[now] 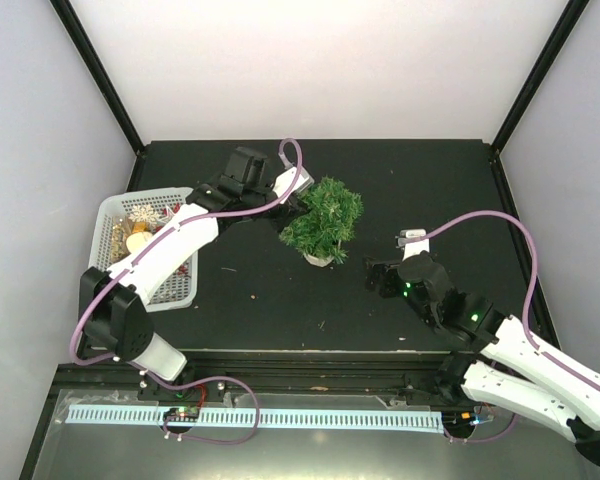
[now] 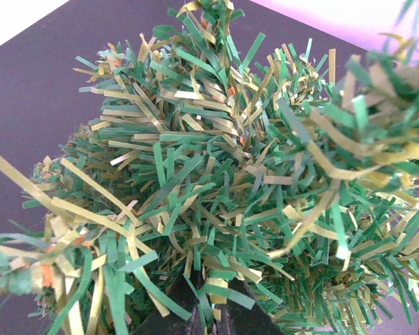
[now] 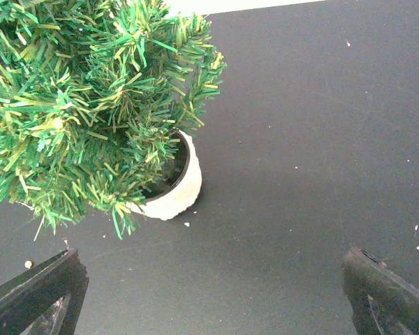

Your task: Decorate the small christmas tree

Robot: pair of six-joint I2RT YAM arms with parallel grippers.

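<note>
Left end effector [image 2: 211,311] closed tight, tips pushed into the needles on the left side of the small christmas tree [image 1: 323,218]; needles hide the tips, so I cannot tell if anything thin is pinched. Tree stands in its white pot [image 3: 173,197] near mid-table [image 1: 430,190]. Right end effector [image 1: 378,278] spread wide, empty, to the tree's right, not touching it.

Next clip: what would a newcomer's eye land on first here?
The bushy green tree in its white pot at the middle of the table, with the left gripper shut and buried in its branches. Then the white basket of ornaments at the left edge, and the right gripper open to the tree's right, apart from it.
</note>
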